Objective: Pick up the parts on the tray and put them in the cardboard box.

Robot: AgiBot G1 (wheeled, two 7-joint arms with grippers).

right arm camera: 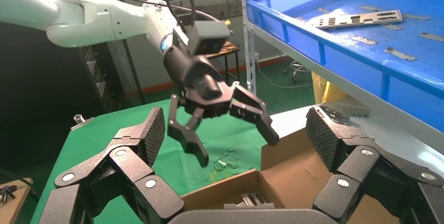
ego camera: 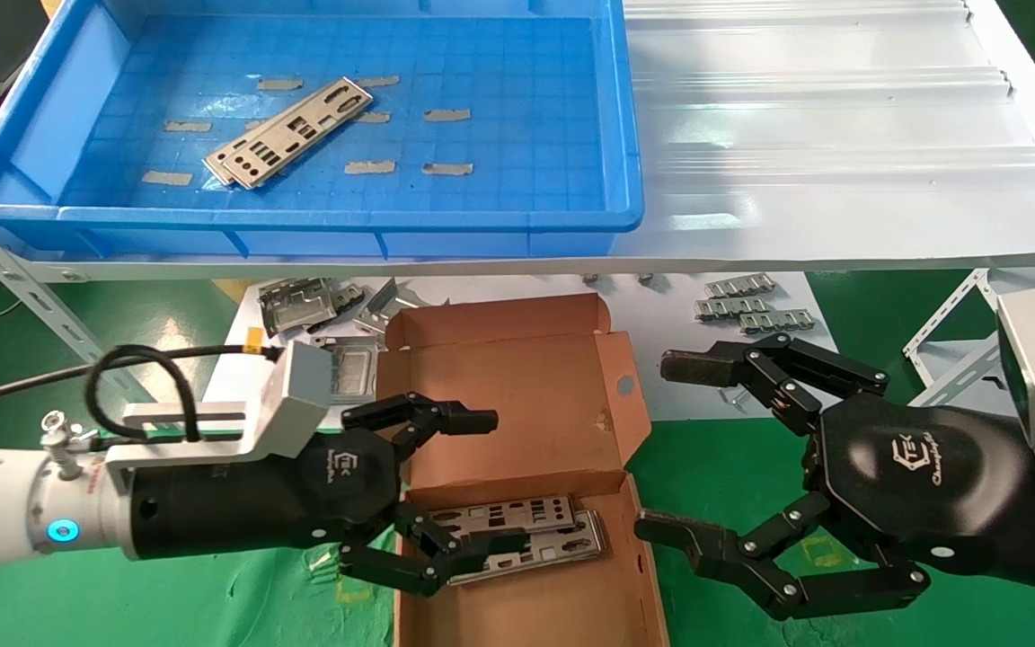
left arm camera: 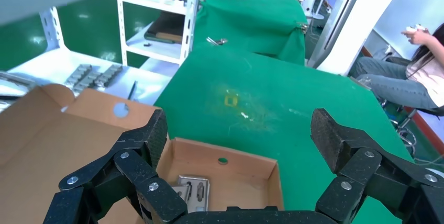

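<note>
The blue tray sits on the upper shelf and holds two stacked silver plates. The cardboard box lies open on the green table below, with more plates on its floor. My left gripper is open and empty, hovering well above the plates in the box. My right gripper is open and empty, just right of the box. The left wrist view shows the left gripper over the box and its plates. The right wrist view shows the right gripper, the tray and the box.
A white ribbed panel lies right of the tray. Folded grey brackets lie behind the box at left, small toothed strips at right. Metal shelf legs stand at both sides. A seated person is beyond the table.
</note>
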